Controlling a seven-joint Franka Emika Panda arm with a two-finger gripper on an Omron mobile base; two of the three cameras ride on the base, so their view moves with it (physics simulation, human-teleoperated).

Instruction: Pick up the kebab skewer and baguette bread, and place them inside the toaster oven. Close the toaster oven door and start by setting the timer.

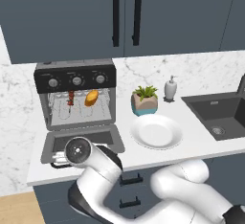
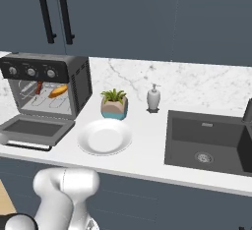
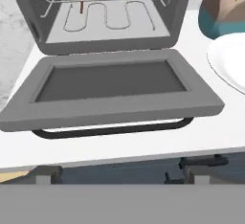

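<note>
Facing the open toaster oven (image 3: 115,22) from just off the counter's front edge, the gripper (image 3: 117,177) hangs low before the counter with its jaws spread wide and nothing between them; its two dark finger tips (image 3: 48,174) show at the bottom of the hand view. Directly ahead lies the toaster oven door (image 3: 112,82), dropped flat onto the white counter (image 1: 191,144), its black bar handle (image 3: 110,131) nearest the gripper. Inside the cavity, the kebab skewer (image 1: 71,97) and the baguette bread (image 1: 91,97) rest side by side on the wire rack (image 1: 79,108), skewer to the left. Beside the oven stand a white plate (image 1: 156,132), a potted plant (image 1: 145,100), a soap dispenser (image 1: 171,88) and a dark sink (image 1: 217,115).
</note>
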